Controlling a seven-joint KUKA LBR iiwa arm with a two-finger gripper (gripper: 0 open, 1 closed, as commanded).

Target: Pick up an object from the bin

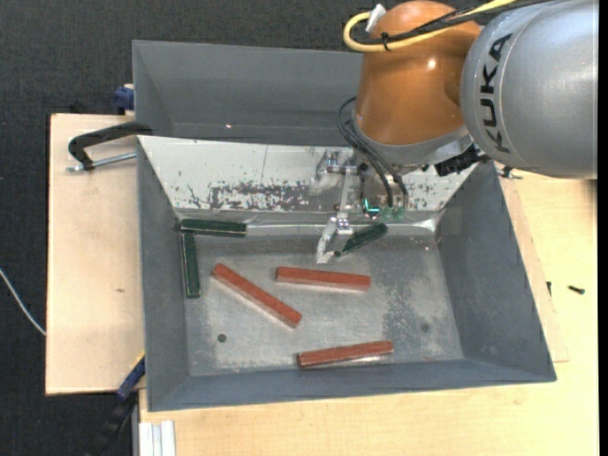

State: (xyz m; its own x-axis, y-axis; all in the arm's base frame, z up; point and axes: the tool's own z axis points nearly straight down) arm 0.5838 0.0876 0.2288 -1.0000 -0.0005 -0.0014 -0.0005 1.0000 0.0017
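My gripper (338, 239) hangs below the orange wrist cover at the back middle of the bin. It is shut on a short dark green stick (366, 237), which slants up to the right from the pale fingertip. Just below it a red-brown stick (323, 278) lies flat on the bin floor. A longer red-brown stick (256, 295) lies diagonally to its left.
A third red-brown stick (344, 354) lies near the front wall. Two dark green sticks form a corner at the back left, one (214, 226) along the back wall and one (192, 264) pointing forward. The arm and its cover overhang the back right.
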